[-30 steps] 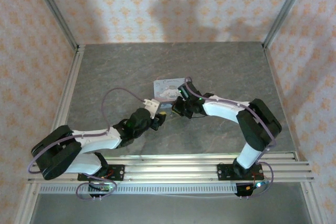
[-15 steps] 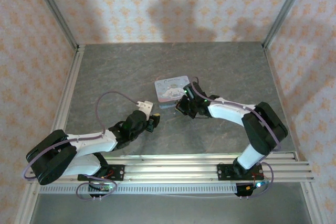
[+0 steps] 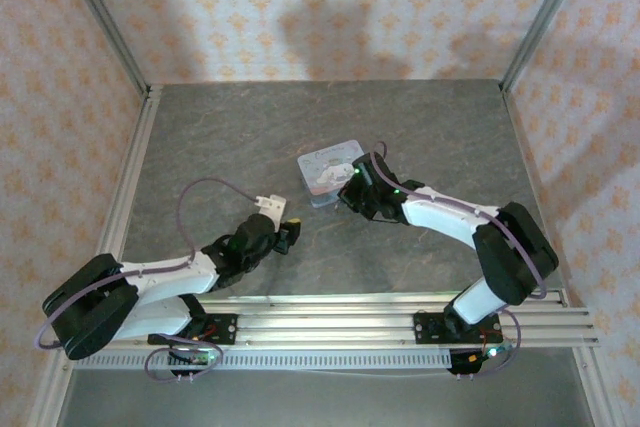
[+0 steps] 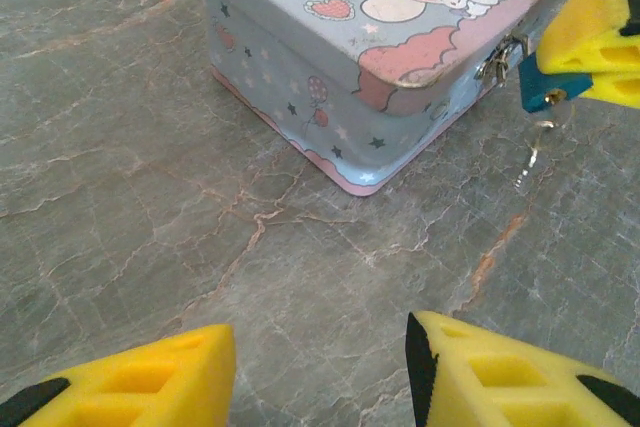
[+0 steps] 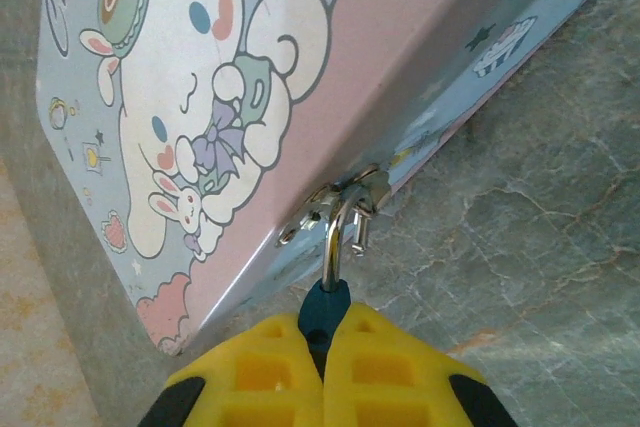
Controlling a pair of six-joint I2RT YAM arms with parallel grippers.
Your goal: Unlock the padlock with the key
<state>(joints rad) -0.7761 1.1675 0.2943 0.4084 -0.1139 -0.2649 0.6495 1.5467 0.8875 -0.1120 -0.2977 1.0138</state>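
Right gripper [image 5: 322, 347] clamps padlock [image 5: 326, 305] on tin [image 4: 300, 77] hasp [image 5: 340, 197] | left gripper [image 4: 318, 367] parted, empty

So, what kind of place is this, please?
Probably a robot test booth: wallpapered panels on metal posts, a grey stone-look tabletop, and the left arm and right arm bolted to rails.

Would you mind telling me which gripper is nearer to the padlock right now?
Right. The right gripper is shut on the padlock, which hangs at the clasp of the tin; the left gripper stands open, back from its corner, touching nothing.
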